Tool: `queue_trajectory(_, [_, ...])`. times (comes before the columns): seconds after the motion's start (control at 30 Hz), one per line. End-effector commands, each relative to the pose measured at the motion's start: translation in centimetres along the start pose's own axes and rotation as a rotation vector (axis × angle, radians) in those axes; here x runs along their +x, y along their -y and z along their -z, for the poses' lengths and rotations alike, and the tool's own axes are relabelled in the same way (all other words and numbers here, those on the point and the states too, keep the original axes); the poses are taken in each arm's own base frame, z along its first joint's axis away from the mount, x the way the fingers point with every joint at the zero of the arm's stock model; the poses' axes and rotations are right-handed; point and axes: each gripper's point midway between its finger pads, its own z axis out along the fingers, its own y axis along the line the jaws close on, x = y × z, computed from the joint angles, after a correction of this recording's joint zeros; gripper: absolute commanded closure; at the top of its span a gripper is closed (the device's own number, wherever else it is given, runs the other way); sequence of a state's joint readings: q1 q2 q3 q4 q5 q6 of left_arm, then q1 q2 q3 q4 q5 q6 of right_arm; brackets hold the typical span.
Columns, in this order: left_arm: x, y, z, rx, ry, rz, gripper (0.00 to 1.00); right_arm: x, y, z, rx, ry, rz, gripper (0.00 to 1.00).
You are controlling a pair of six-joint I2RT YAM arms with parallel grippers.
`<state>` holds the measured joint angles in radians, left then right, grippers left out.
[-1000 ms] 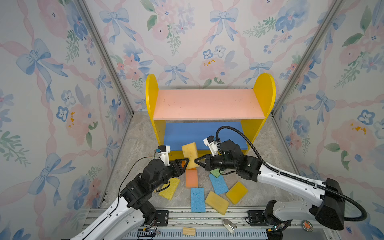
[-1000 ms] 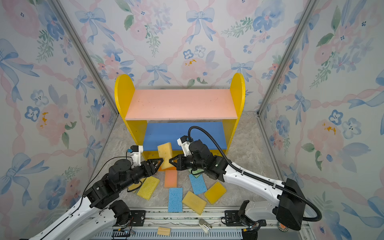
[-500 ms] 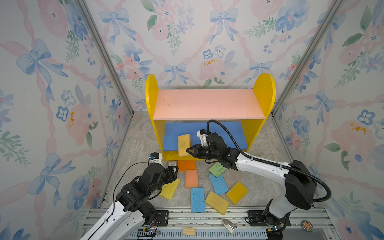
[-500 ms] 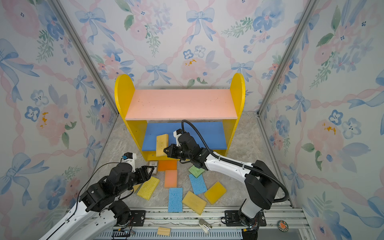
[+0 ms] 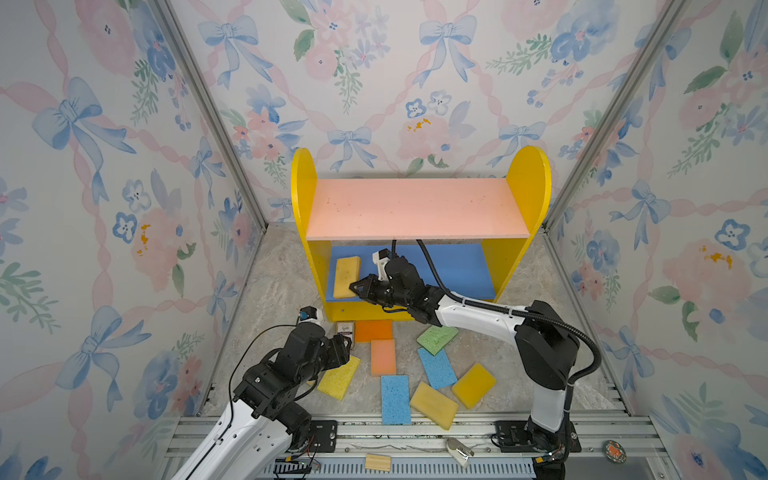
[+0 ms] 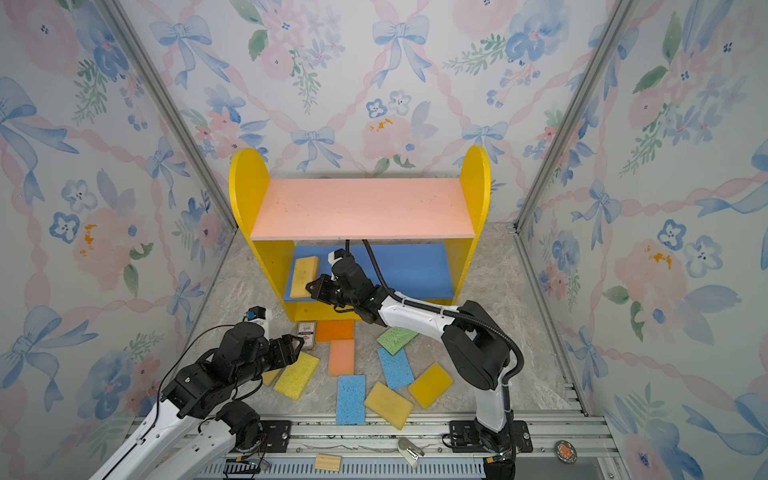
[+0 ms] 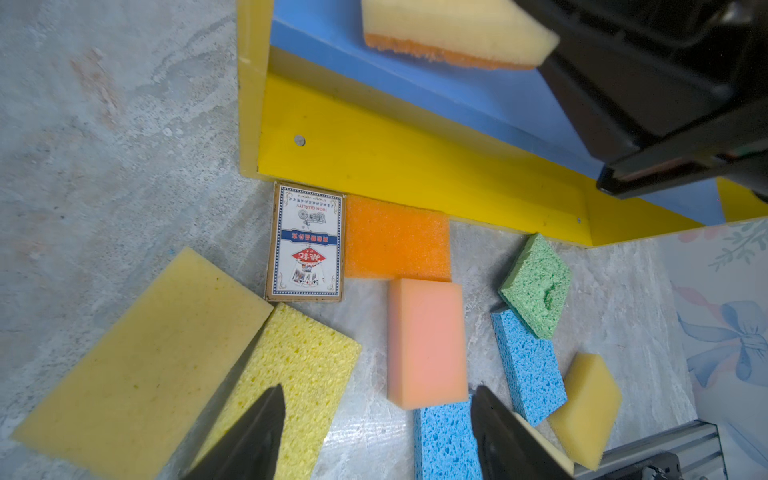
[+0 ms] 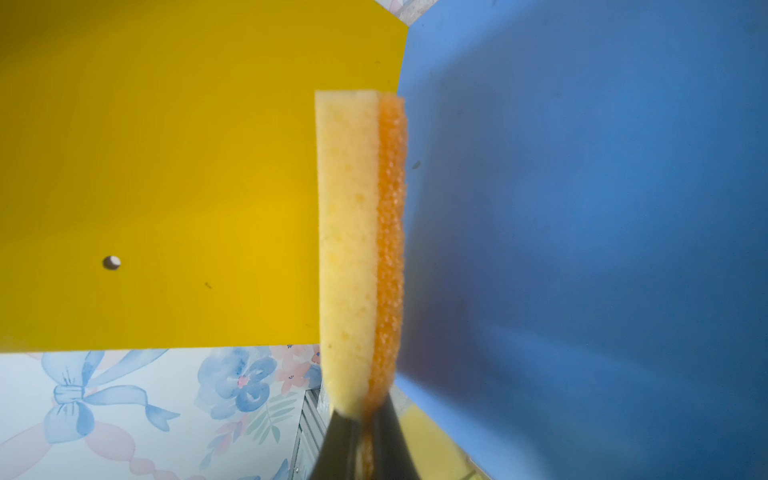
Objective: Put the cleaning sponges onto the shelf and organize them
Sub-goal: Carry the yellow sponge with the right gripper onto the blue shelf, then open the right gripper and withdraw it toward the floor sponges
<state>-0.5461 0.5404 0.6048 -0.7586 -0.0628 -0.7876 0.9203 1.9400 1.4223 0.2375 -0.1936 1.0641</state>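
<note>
Moved: right arm had swung the yellow-and-orange sponge (image 5: 347,276) from open air in front of the shelf (image 5: 528,187) in over the blue lower board (image 5: 449,270); left arm had drawn back toward 7 o'clock.
Right arm: reached long and low from 5 o'clock, forearm nearly level, wrist tucked below the pink upper board (image 5: 415,208).
Right gripper (image 5: 354,287): clamped tight on the sponge's near corner, foam squeezed thin between the fingers.
Sponge place: 9 o'clock end of the blue board, just beside the yellow side panel (image 5: 318,266), orange face toward the board; whether it lay fully flat could not be told.
Left arm: folded, elbow high, wrist aimed toward 1 o'clock, low over the marbled floor (image 5: 282,291).
Left gripper (image 5: 346,341): fingers spread wide, nothing between them, above the bright yellow sponge (image 5: 338,379).
Sponge make: soft pale-yellow foam slab backed by a coarse, fibrous orange scouring layer.
Loose sponges (image 5: 473,384): lay at 6 o'clock of the shelf; bright yellow, blue sponge (image 5: 395,399) and green sponge (image 5: 437,338) open-pored, peach sponge (image 5: 383,356) smooth and fine-celled.
Card box (image 5: 345,328): small printed rectangle, touching the shelf's foot.
Shelf make: smooth painted boards, round-topped sides.
</note>
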Motion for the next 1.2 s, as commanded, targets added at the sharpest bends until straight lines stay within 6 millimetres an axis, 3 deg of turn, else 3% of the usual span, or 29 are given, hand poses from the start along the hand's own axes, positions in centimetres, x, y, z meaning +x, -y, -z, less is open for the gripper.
queue_trajectory(0.0, [0.5, -0.3, -0.1, -0.007, -0.024, -0.034, 0.27, 0.0, -1.3, -1.2, -0.032, -0.012, -0.011, 0.93])
queue_trajectory(0.17, [0.5, -0.2, 0.0, 0.003, -0.024, -0.038, 0.26, 0.6, -0.6, -2.1, 0.013, -0.071, 0.003, 0.86])
queue_trajectory(0.33, [0.4, -0.2, 0.2, 0.007, -0.013, -0.033, 0.24, 0.7, 0.2, -1.9, 0.085, -0.1, 0.058, 0.53])
queue_trajectory(0.57, [0.4, -0.2, 0.1, 0.009, -0.015, -0.033, 0.21, 0.4, 1.5, -0.8, 0.193, -0.125, 0.142, 0.34])
queue_trajectory(0.73, [0.3, -0.1, 0.3, 0.013, -0.007, -0.032, 0.17, 0.8, 2.0, -0.8, 0.256, -0.139, 0.206, 0.31])
queue_trajectory(1.0, [0.3, 0.0, 0.4, 0.019, -0.006, -0.031, 0.12, 1.4, -0.3, -3.0, 0.093, -0.153, 0.222, 0.33])
queue_trajectory(1.17, [0.3, 0.0, 0.4, 0.023, -0.007, -0.032, 0.08, 0.4, 0.5, -2.3, 0.14, -0.123, 0.234, 0.33])
